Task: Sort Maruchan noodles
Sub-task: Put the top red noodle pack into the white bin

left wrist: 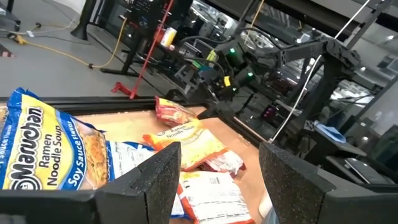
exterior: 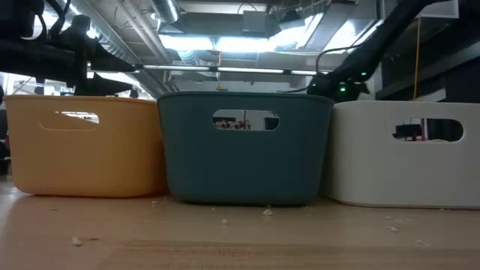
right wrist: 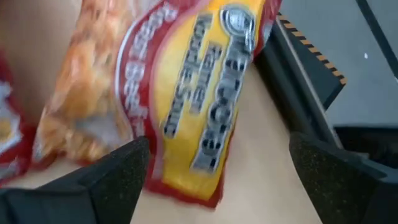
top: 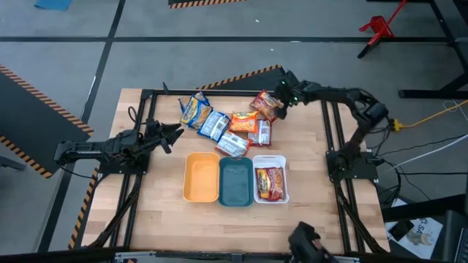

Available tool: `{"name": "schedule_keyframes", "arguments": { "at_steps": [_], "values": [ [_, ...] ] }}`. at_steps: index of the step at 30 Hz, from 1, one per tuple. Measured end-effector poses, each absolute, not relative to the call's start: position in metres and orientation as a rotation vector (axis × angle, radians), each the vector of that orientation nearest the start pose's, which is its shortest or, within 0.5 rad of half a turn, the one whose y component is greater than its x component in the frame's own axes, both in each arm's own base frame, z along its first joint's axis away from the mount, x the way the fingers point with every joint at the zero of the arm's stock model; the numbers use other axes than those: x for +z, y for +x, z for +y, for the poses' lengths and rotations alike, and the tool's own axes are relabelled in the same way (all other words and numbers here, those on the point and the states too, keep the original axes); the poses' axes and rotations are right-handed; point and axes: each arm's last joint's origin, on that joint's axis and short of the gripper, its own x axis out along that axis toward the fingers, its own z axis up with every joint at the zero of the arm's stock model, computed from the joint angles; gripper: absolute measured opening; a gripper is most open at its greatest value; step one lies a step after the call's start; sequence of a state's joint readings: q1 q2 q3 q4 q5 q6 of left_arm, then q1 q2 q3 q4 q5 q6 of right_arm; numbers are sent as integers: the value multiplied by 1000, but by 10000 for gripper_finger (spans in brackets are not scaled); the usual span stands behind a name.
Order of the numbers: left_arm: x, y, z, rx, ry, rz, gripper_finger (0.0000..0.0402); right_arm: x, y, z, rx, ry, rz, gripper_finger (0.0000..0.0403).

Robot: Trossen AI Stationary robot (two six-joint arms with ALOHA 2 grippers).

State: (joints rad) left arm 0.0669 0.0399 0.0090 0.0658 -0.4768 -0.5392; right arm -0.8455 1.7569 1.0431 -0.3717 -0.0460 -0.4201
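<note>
Several Maruchan noodle packets lie in a loose pile on the far middle of the table: a blue-yellow one [top: 194,111], a blue-white one [top: 214,124], an orange one [top: 243,120] and a red one [top: 267,104]. Another red packet [top: 270,183] lies in the white tray [top: 281,162]. My right gripper [top: 282,96] hangs open, tilted down, over the far-right red packet [right wrist: 186,81]; its fingers stand on either side of the packet's end without touching it. My left gripper [top: 172,136] waits open and level to the left of the pile [left wrist: 221,180].
A yellow tray [top: 201,177], a teal tray [top: 235,180] and the white tray stand side by side nearer the front edge than the pile [exterior: 240,146]. Black frame rails [top: 333,131] run along both sides of the table. Bare wood lies in front of the trays.
</note>
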Motion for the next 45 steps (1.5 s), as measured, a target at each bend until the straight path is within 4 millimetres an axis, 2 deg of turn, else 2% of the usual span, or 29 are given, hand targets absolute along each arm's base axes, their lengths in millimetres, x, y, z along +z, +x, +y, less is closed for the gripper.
{"name": "schedule_keyframes", "arguments": {
  "at_steps": [8,12,16,26,28,33,36,40,45],
  "values": [
    [170,95,20,522,-533,-181,212,150,244,-273,-392,170,1282,365],
    [170,95,19,512,-534,-178,212,148,245,-274,-387,197,1288,335],
    [170,96,19,501,-534,-175,212,146,243,-272,-386,208,1327,265],
    [170,96,19,499,-541,-176,212,142,237,-266,-379,264,1402,36],
    [170,96,19,499,-541,-176,212,141,236,-265,-386,280,1413,10],
    [170,96,19,499,-541,-176,212,143,235,-263,-414,327,1425,4],
    [170,96,19,499,-541,-176,212,150,235,-257,-429,352,1431,2],
    [170,96,19,490,-542,-174,212,170,239,-245,-464,350,1397,0],
    [170,96,18,467,-544,-168,212,198,245,-219,-499,407,1349,0]
  ]
}}
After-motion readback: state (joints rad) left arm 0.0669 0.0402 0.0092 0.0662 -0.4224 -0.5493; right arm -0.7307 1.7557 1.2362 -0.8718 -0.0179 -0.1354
